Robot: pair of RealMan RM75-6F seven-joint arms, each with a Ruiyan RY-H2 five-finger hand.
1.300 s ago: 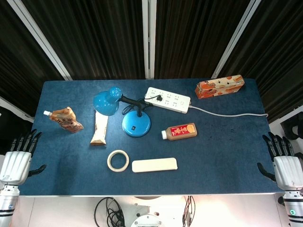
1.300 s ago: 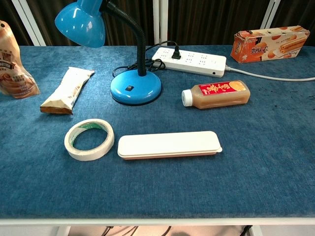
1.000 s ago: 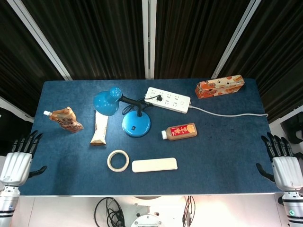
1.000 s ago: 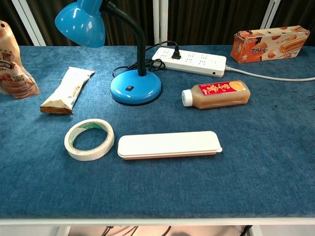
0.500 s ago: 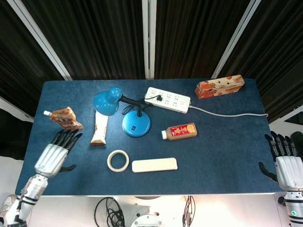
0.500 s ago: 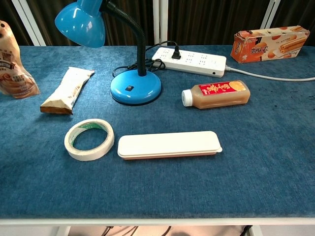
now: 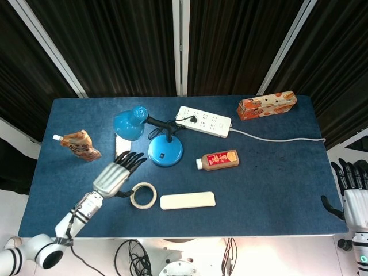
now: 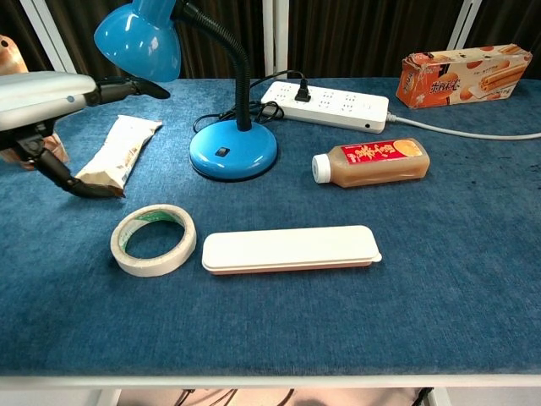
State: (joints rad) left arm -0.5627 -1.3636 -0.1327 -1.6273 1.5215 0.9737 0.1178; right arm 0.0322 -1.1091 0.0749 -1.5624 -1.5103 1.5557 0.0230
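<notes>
The light is bright and even, and it seems to come from above. The blue cloth table (image 7: pixel 270 184) shows only soft, small shadows. The shiny blue desk lamp (image 8: pixel 135 38) has white glare spots. The left hand (image 8: pixel 38 89) looks blurry up close.

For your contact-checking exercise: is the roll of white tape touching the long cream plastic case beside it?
Apart. The chest view shows a thin strip of blue tabletop between the roll of white tape and the long cream plastic case.
</notes>
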